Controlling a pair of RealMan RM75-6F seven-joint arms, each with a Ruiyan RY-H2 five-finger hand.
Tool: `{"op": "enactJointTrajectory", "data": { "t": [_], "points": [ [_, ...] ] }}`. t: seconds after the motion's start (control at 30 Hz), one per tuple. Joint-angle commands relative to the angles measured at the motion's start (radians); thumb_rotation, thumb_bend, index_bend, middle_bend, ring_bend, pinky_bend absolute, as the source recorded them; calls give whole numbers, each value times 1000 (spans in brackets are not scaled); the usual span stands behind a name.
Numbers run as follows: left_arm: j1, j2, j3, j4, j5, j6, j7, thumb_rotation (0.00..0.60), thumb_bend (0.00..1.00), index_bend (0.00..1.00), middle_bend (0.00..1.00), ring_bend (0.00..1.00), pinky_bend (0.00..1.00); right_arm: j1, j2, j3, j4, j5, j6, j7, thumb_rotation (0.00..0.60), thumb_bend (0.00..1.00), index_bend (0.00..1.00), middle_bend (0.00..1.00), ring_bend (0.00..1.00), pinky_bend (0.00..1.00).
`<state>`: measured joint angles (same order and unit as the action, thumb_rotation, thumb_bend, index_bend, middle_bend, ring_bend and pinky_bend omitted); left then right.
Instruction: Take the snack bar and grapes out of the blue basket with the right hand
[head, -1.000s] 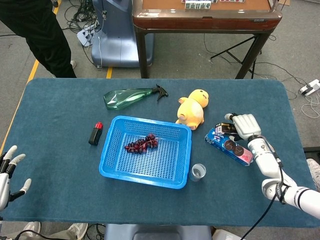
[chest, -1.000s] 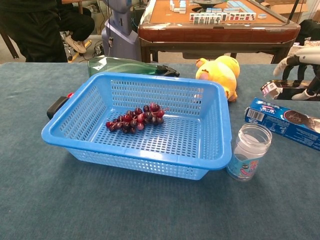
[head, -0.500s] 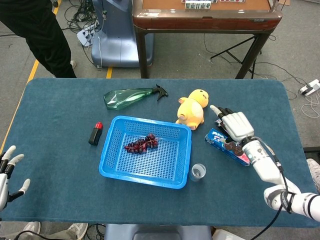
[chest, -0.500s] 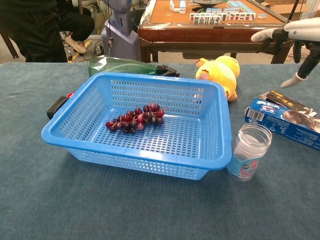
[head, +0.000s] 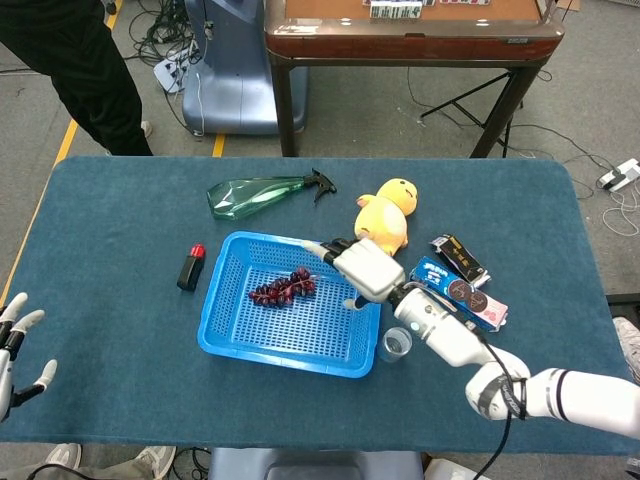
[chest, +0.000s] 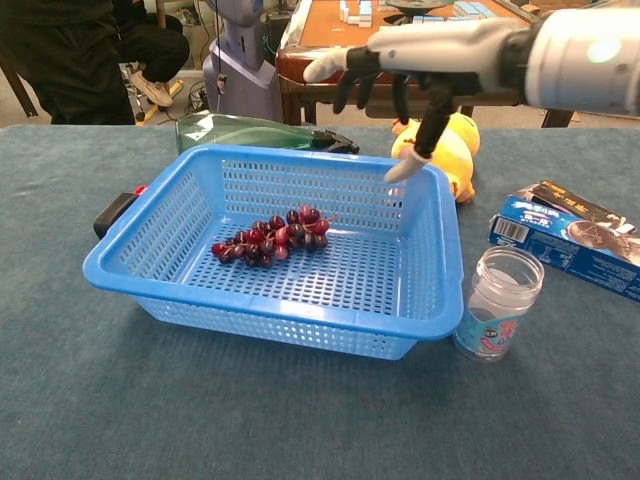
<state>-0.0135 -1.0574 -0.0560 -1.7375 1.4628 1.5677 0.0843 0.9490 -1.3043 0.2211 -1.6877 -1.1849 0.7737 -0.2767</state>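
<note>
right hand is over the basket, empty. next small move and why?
Probably lower the right hand toward the robot's left onto the grapes. The hand hovers open above the far right part of the blue basket, holding nothing, while the grapes lie on the basket floor to its left. The snack bar already lies outside, on the table.

Head view: looks down from high up over the whole table (head: 100, 330).
Chest view: sits low, close, facing forward across it.
Both show: the blue basket (head: 225, 335) (chest: 440, 270).
</note>
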Motion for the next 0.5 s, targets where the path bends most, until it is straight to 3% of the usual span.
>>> {"op": "enactJointTrajectory", "data": {
  "t": [0.03, 0.23, 0.5],
  "points": [
    [1, -1, 0, 4, -4, -1, -3, 600, 327, 230, 49, 51, 80, 93, -106, 19, 73, 107, -69, -82, 600, 0, 68, 224, 224, 414],
    [6, 0, 1, 12, -10, -2, -11, 600, 327, 230, 49, 51, 80, 206, -252, 14, 192, 247, -100, -186, 600, 0, 70, 224, 224, 414],
    [14, -1, 2, 29, -16, 1, -29, 600, 327, 230, 48, 51, 80, 301, -368, -32, 319, 418, -96, -313, 600, 0, 70, 224, 224, 414]
  ]
}}
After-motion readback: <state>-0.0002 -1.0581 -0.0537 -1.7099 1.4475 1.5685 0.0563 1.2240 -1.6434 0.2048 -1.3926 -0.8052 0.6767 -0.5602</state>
